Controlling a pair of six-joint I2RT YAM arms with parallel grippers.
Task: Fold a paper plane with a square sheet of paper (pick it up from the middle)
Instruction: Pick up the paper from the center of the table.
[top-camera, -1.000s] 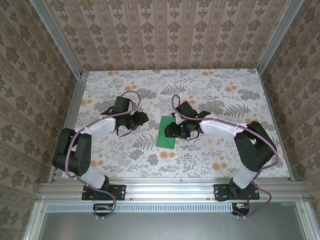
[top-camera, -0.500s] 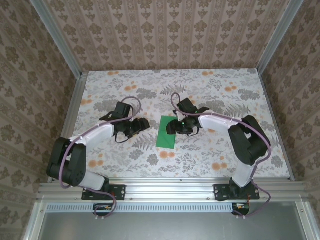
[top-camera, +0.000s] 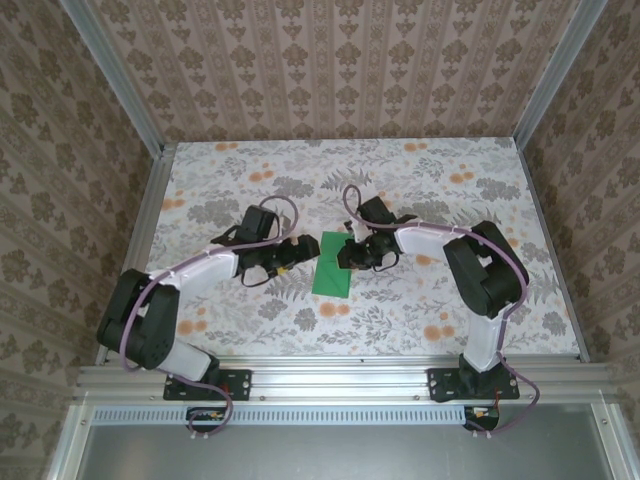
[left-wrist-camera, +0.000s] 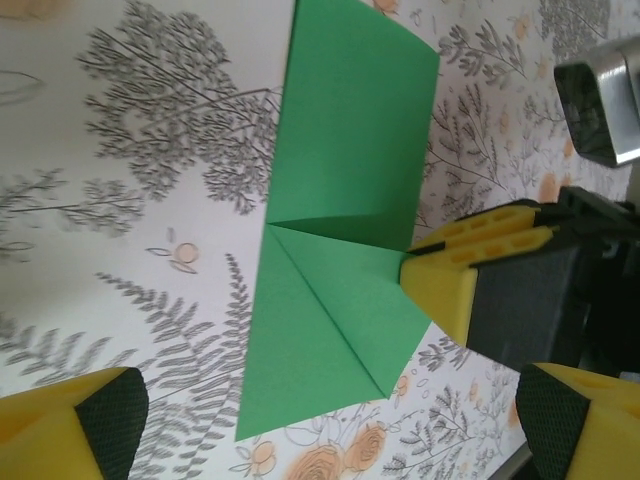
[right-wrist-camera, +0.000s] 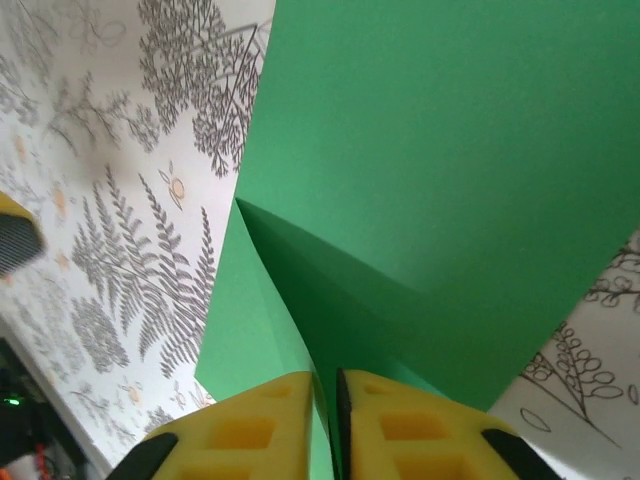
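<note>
Thinness, I judge, leaves the square sheet of paper (top-camera: 332, 266) limp and crease-prone; my right tool (right-wrist-camera: 328, 400) pinches its lifted edge, my left tool (top-camera: 292, 252) gapes just beside it.

The green square sheet of paper (top-camera: 330, 274) lies partly folded.

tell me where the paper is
In the top view the green paper lies mid-table beside the left gripper, its right edge pinched by the right gripper.
</note>
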